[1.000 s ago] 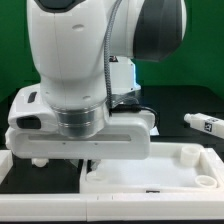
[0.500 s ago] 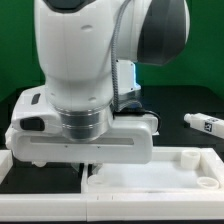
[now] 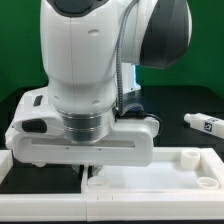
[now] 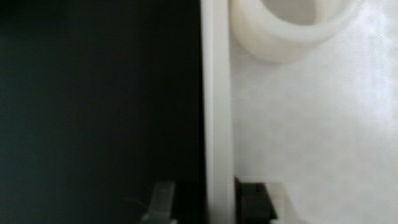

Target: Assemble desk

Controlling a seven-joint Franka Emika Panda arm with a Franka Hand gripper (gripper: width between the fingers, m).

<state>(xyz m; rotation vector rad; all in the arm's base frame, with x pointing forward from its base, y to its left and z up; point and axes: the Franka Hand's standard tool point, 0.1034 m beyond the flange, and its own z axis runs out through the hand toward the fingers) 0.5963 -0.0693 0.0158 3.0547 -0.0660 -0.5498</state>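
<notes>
One wide white plastic tray-like desk top point(image 3: 150, 182) lies nearest, filling the exterior view from 6 to 4 o'clock on the black table point(image 3: 175, 105). Its rimmed, hollow face points upward, and a round white corner socket point(image 3: 187, 157) stands open at 4 o'clock. Its long axis appears to run from 9 to 3 o'clock.

Over its 7 o'clock end hangs the robot's two-finger gripper point(image 4: 214, 205). The wrist view shows the dark fingers point(image 4: 164, 205) standing one on each side of the thin white rim wall point(image 4: 217, 110), one outside over the table and one inside the tray. The jaws are closed on the wall and pinch the rim.

Farthest off, at 3 o'clock, a short white leg block with a black-and-white tag point(image 3: 205, 124) lies well apart.

Likely hazards: a hold on a thin rim at one end leaves most of the top unsupported, so any lift or drag could let it pivot, tilt or slip free. A loose closure would cause the same.
</notes>
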